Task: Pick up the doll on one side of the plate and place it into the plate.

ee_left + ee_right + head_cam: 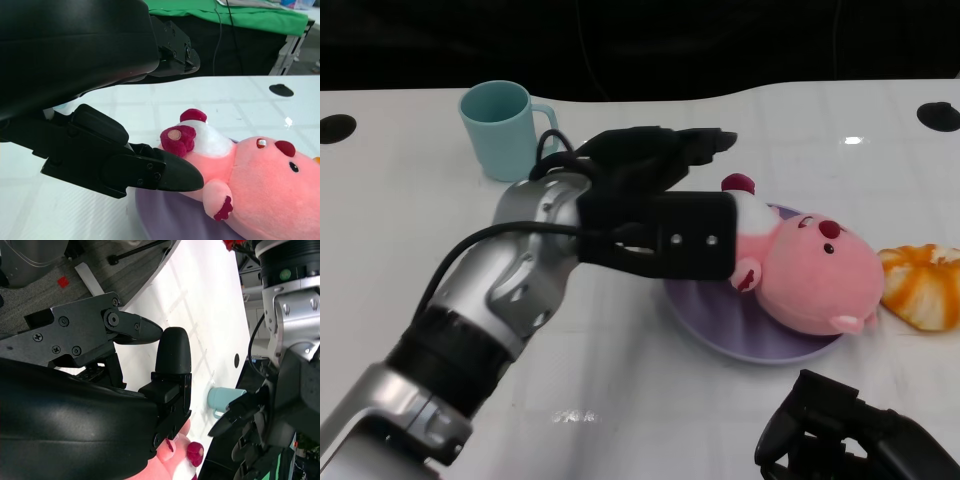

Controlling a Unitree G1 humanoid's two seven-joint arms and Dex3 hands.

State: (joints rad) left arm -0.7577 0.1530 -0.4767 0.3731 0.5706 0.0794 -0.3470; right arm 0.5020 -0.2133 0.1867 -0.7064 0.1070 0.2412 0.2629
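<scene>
Down low, the right hand (855, 440) holds nothing. On the round purple plate (720, 325) lies the soft pink doll (815, 275), left hand (655, 195) open beside it.

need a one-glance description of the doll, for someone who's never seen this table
On the white table, find the purple plate right of centre. The doll lies on it: a pink plush animal with dark red nose, next to the left hand. The teal mug and orange plush are off-plate.

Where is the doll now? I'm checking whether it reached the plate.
In the head view the doll lies on the purple plate, right of centre, between the left hand and the orange.
</scene>
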